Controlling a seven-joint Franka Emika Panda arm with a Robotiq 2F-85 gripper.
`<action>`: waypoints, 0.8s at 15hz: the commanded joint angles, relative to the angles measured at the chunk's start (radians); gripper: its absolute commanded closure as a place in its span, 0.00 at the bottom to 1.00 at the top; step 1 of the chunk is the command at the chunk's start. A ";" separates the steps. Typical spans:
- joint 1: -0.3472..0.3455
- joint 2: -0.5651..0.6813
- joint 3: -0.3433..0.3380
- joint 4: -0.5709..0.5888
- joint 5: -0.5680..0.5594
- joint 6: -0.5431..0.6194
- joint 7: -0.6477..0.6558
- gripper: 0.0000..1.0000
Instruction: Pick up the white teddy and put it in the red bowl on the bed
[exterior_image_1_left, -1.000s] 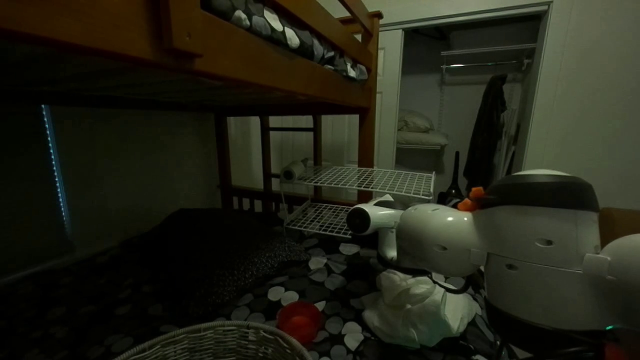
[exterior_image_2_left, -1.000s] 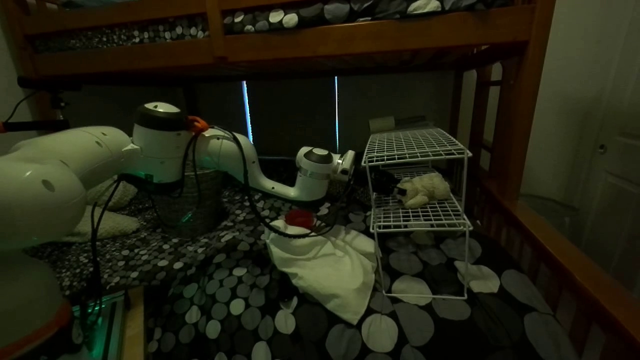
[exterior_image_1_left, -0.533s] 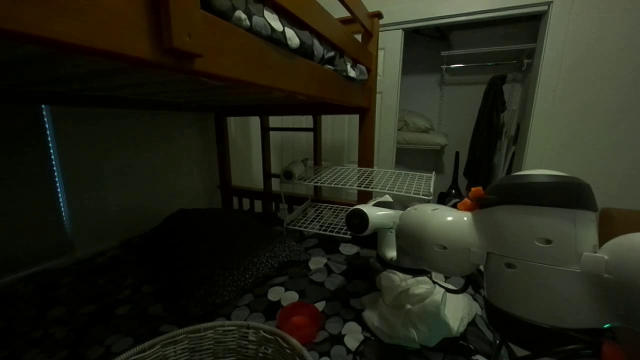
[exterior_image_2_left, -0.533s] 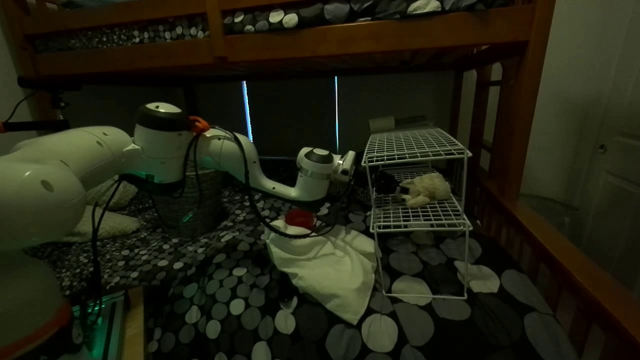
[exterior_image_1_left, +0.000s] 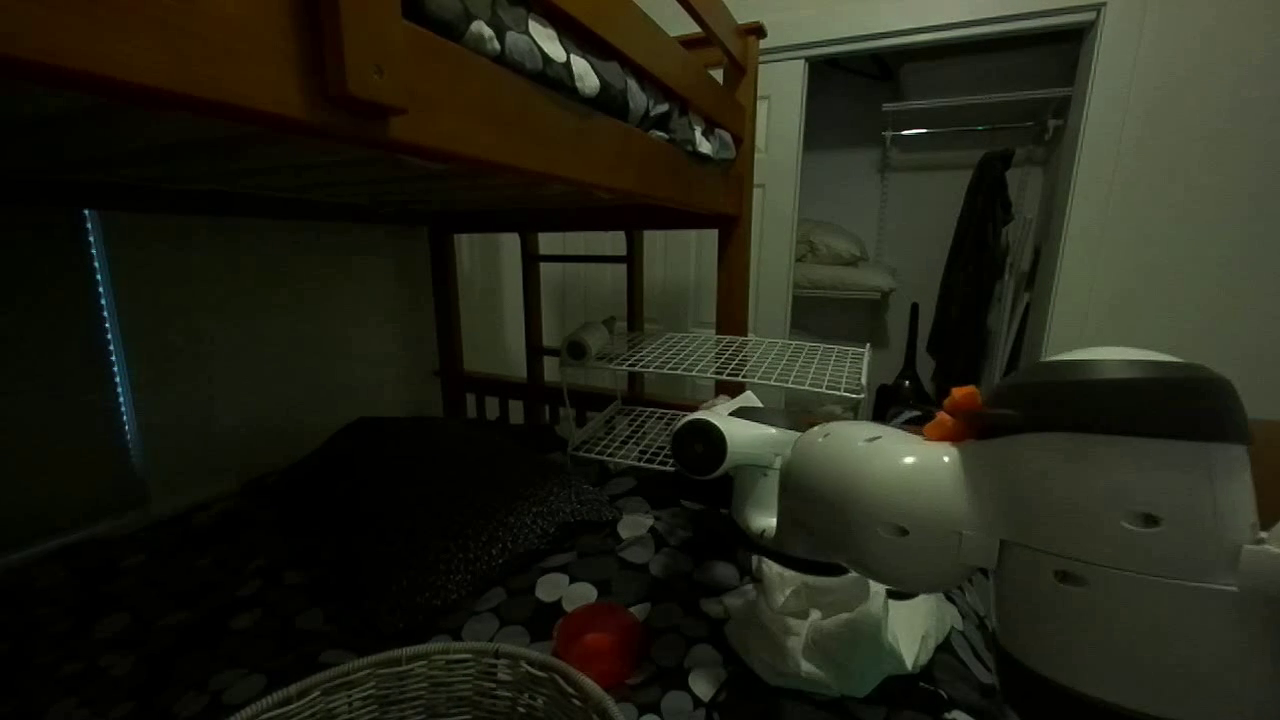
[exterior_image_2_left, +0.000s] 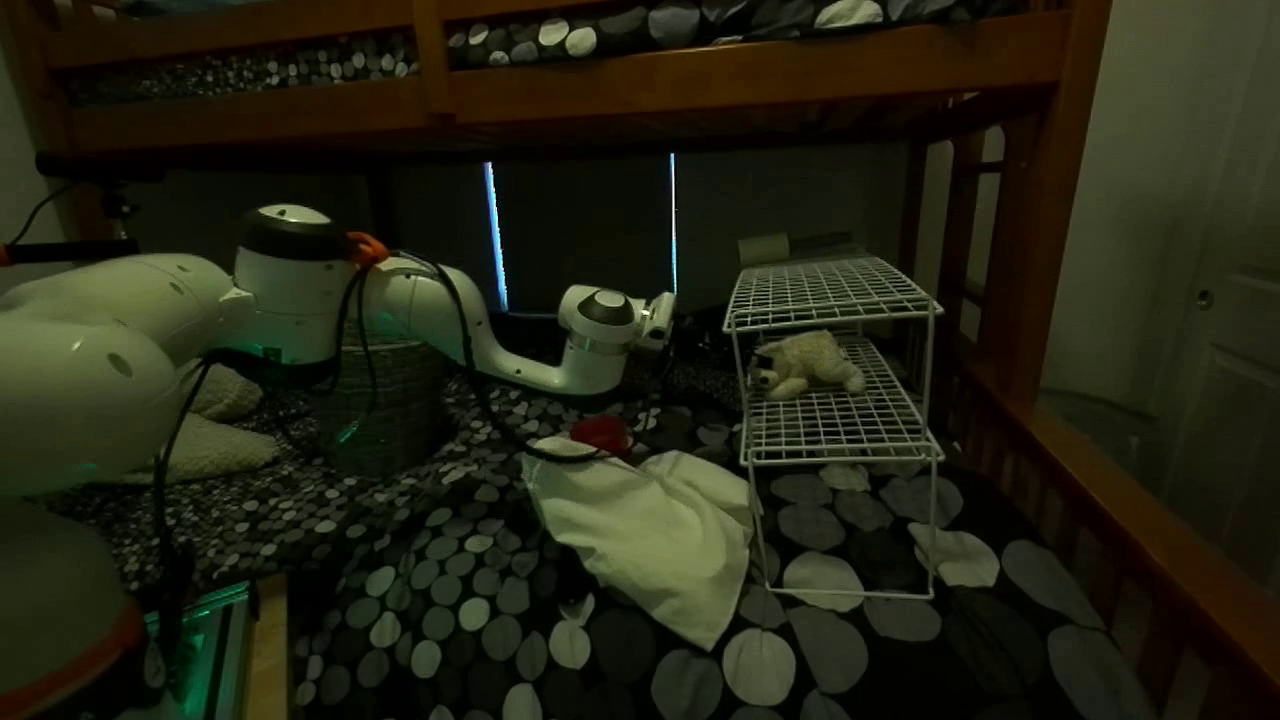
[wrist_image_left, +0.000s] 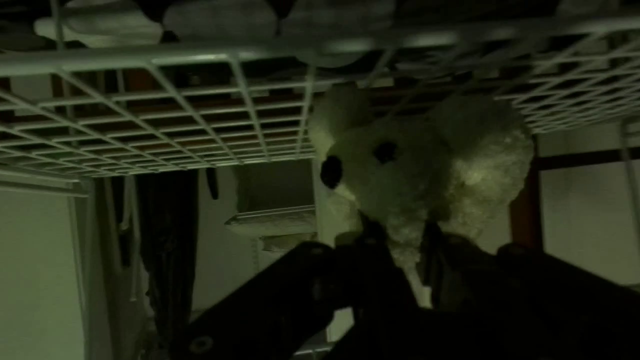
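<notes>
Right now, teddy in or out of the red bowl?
Out: an exterior view shows the white teddy between wire rack shelves, the red bowl apart.

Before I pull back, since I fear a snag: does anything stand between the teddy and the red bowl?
Yes, the wire rack: the white teddy is between its lower shelf and top shelf, whose edges could catch it. Beyond, nothing visible blocks the red bowl.

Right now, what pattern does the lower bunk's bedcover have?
Grey and white spots on black; the bedcover shows best in an exterior view.
</notes>
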 joint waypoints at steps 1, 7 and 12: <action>0.166 0.004 -0.031 -0.156 0.081 0.164 -0.049 0.95; 0.310 0.308 0.109 -0.408 0.096 0.516 -0.261 0.95; 0.279 0.559 0.165 -0.631 -0.243 0.720 -0.273 0.95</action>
